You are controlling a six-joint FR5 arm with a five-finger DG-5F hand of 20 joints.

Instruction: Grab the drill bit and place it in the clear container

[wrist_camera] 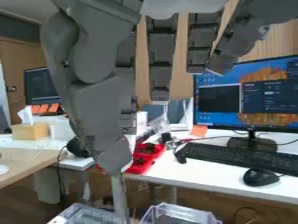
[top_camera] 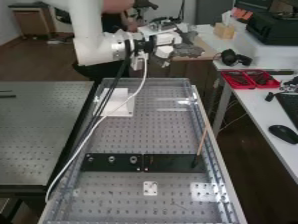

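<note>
At the far end of the bench, the hand (top_camera: 187,49) is held above the perforated plate in the high view. In the wrist view the hand (wrist_camera: 96,112) has its thumb and a finger behind it pinching a slim grey rod, the drill bit (wrist_camera: 119,196), which points downward. The other fingers hang fairly straight. Below the thumb are the tops of two clear containers, one clear container (wrist_camera: 83,215) and a second clear container (wrist_camera: 178,215), with the bit's lower part in front of the space between them. Its tip cannot be made out.
Black blocks (top_camera: 174,163) lie across the perforated bench (top_camera: 153,135), a thin wooden-handled tool (top_camera: 201,142) leaning at their right end. A white box (top_camera: 121,105) stands at the far left. Beside the bench, a white desk (top_camera: 266,115) carries red trays (top_camera: 238,80), a keyboard and a mouse (top_camera: 283,133).
</note>
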